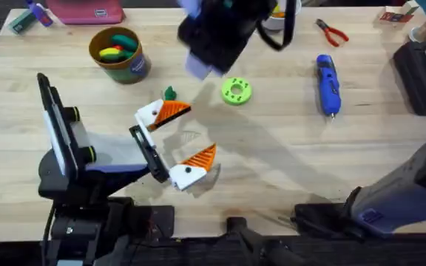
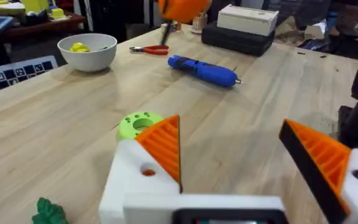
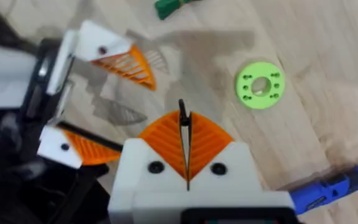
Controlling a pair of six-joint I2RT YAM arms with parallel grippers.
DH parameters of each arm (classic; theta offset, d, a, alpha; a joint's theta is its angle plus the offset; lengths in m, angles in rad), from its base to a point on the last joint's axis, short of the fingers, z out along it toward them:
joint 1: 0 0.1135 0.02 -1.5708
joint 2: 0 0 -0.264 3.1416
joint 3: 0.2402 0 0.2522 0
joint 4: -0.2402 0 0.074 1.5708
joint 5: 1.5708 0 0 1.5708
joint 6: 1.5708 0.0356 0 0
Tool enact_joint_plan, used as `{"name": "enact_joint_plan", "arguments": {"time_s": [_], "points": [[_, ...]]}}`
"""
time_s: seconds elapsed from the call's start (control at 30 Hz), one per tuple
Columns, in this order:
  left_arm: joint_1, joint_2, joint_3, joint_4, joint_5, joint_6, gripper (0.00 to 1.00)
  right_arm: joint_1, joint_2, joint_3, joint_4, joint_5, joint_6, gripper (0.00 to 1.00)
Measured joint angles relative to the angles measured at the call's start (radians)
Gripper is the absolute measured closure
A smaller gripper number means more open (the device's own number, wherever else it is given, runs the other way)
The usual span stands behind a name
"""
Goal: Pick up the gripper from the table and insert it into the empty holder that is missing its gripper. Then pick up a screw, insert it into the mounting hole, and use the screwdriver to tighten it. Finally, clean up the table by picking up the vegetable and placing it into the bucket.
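Observation:
My left gripper (image 1: 187, 134) is held open above the table. Both of its white holders (image 1: 151, 114) carry an orange ribbed gripper pad (image 1: 173, 111), and I cannot tell which pad is the task's. My right gripper (image 3: 184, 124) hovers above it, shut on a thin dark screw (image 3: 181, 111) that sticks out past the pad tips. The dark-green vegetable (image 1: 170, 93) lies just beyond the left gripper's far finger. Toys fill the teal bucket (image 1: 135, 70) at the back left. To the right lies the blue screwdriver (image 1: 328, 83).
A green disc (image 1: 236, 91) lies between the left gripper and the screwdriver. Red pliers (image 1: 333, 32) and a white bowl (image 2: 87, 53) sit at the back. A dark box (image 1: 420, 77) stands at the right edge.

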Motion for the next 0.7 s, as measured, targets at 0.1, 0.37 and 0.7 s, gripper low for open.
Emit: {"name": "enact_joint_plan", "arguments": {"time_s": [0.1,0.37,0.7], "points": [[0.0,0.0,0.0,0.0,0.0,0.0,0.015,0.051,0.0,0.0,-0.01,-0.002,-0.056,0.996],[0.0,0.0,0.0,0.0,0.0,0.0,0.014,0.128,0.001,0.0,0.019,-0.002,-0.2,0.996],[0.0,0.0,0.0,0.0,0.0,0.0,0.016,0.151,0.034,0.002,0.101,-0.076,-0.354,0.996]]}}
